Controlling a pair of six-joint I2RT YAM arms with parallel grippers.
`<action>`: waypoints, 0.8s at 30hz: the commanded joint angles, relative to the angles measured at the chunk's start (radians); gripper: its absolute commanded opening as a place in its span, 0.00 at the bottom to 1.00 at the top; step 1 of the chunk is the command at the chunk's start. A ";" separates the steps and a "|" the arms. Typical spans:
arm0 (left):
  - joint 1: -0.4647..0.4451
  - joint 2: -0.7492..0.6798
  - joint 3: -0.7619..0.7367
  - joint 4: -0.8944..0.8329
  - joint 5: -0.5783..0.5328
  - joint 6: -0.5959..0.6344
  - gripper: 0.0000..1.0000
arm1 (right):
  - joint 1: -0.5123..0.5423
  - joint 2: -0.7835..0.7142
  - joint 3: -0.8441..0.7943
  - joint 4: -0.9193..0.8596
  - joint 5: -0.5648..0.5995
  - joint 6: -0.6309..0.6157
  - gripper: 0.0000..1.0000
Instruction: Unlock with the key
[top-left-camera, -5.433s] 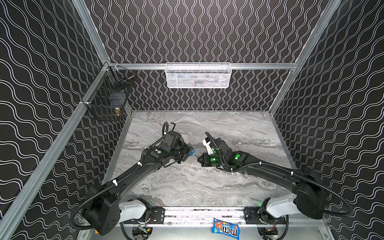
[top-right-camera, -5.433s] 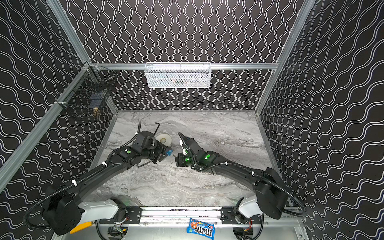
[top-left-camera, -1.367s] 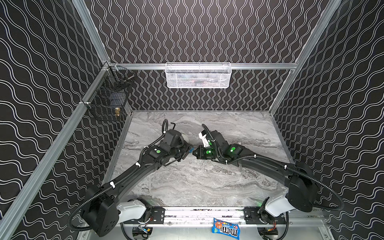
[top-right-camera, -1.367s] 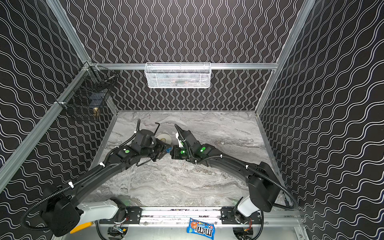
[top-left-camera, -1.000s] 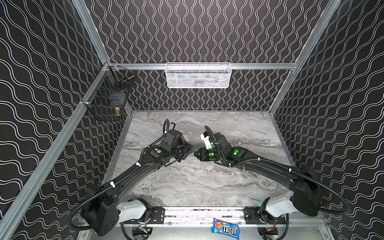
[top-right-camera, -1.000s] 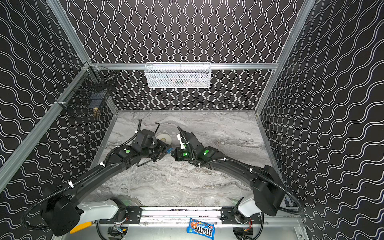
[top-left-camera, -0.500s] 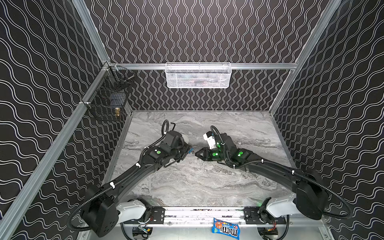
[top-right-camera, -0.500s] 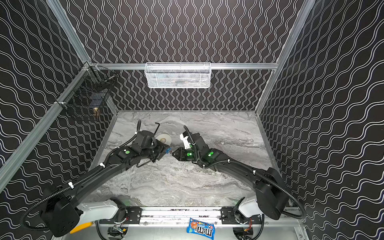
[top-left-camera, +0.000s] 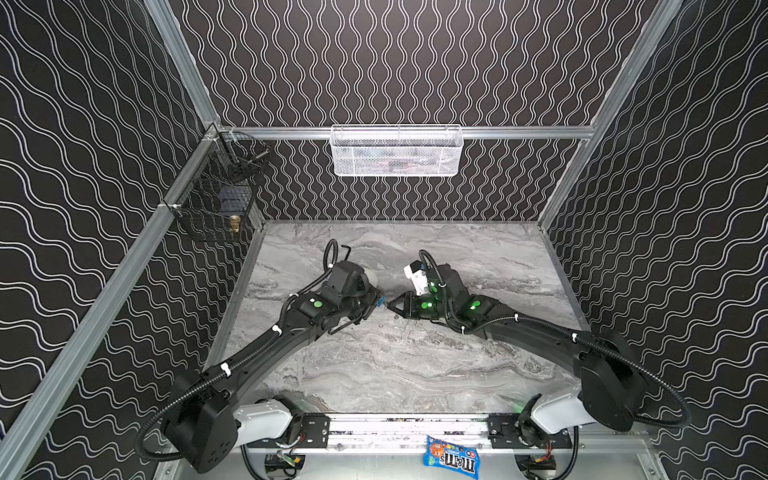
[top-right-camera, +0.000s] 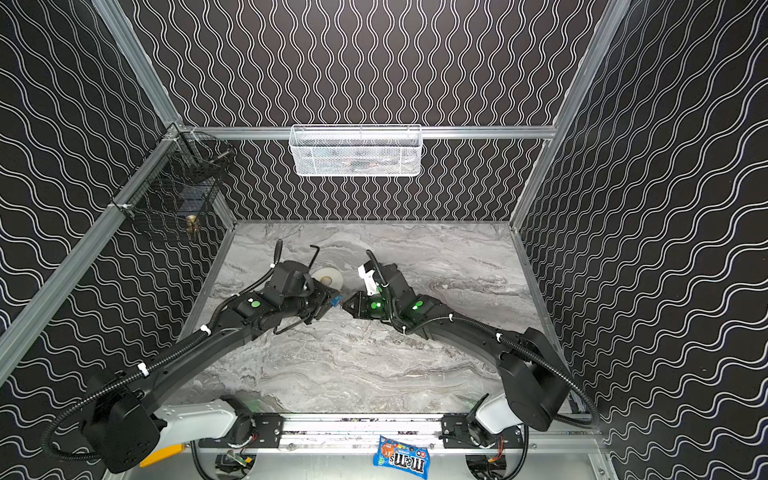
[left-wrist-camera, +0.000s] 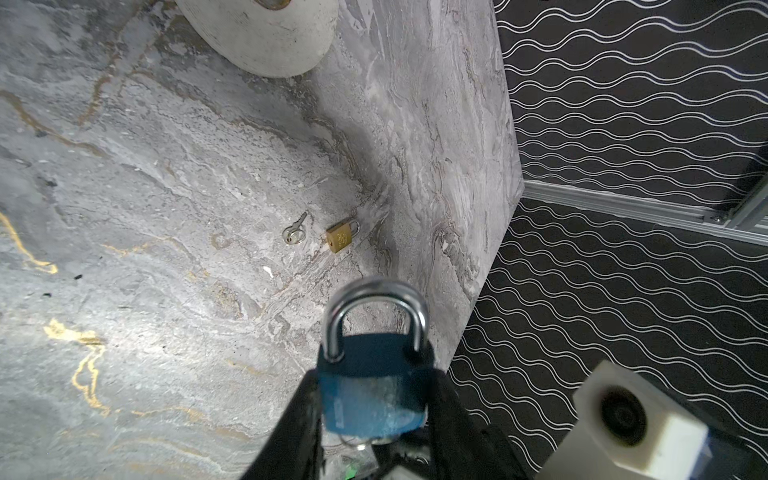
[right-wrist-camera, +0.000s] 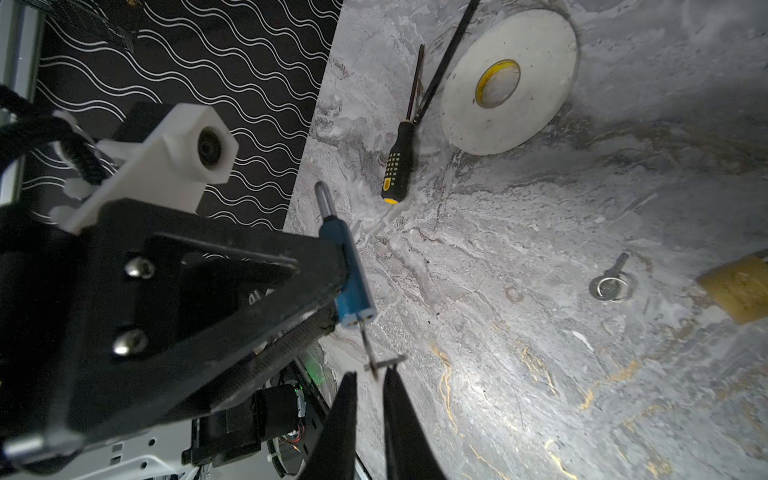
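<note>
The blue padlock is held off the table, a little left of its middle, clamped by its body in the left gripper, whose arm reaches in from about 8 o'clock. Its shackle looks seated, both legs down in the body, so I judge it not yet unlocked.

The key is already in the keyhole, its thin blade running out of the lock's underside toward 3 o'clock with the flat head at the far end. The right gripper comes in from 3 o'clock, and its 2 fingers stand almost together with a slim gap. The key's head lies right at their tips, and I cannot tell whether they pinch it or only touch it.

So insertion looks done and the turn is the step in hand. The next move calls for a sure pinch on the head, then a wrist roll about the blade's own line while the left side holds the lock steady. An off-axis twist could bend or pull the key.

A white tape roll lies at 11 o'clock of the lock. A brass padlock, a spare key and a screwdriver lie idle on the table.
</note>
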 joint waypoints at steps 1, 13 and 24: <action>0.003 0.004 0.016 0.034 0.015 0.009 0.03 | 0.001 0.009 0.008 0.036 -0.004 0.009 0.12; -0.028 0.013 0.048 0.016 0.074 0.022 0.01 | 0.008 0.016 0.058 0.053 0.044 -0.014 0.02; -0.030 -0.002 0.041 0.020 0.067 0.021 0.01 | 0.032 0.008 0.092 -0.011 0.108 -0.055 0.04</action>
